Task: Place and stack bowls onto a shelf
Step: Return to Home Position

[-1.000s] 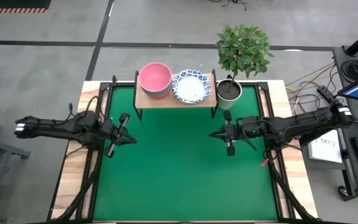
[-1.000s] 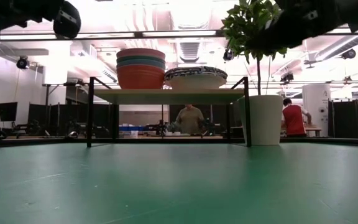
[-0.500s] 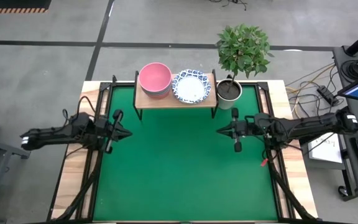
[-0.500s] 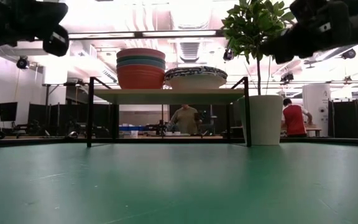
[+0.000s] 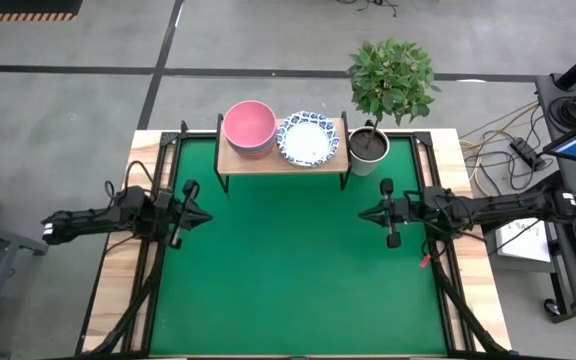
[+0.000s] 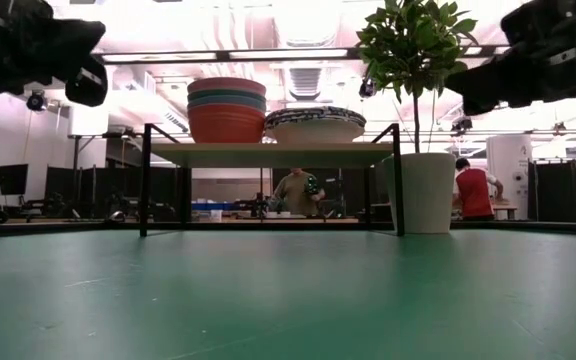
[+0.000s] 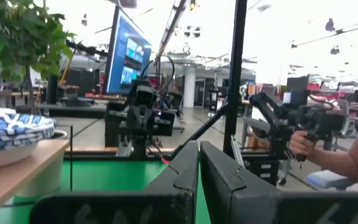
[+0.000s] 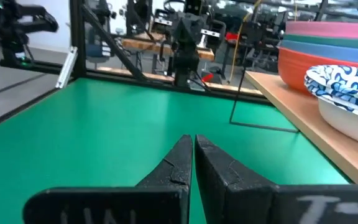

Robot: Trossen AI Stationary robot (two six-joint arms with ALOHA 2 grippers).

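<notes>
Green table (image 5: 298, 285): left end effector (image 5: 202, 213), right end effector (image 5: 362, 213) both pinched closed, empty, at opposite sides.

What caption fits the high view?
Pink-topped bowl stack and white blue-patterned bowl stack on the light wooden shelf; left gripper and right gripper, shut, above the green table.

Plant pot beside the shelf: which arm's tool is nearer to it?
Right. The right tool hangs just in front of the plant pot; the left tool is far off, past the other end of the shelf.
</notes>
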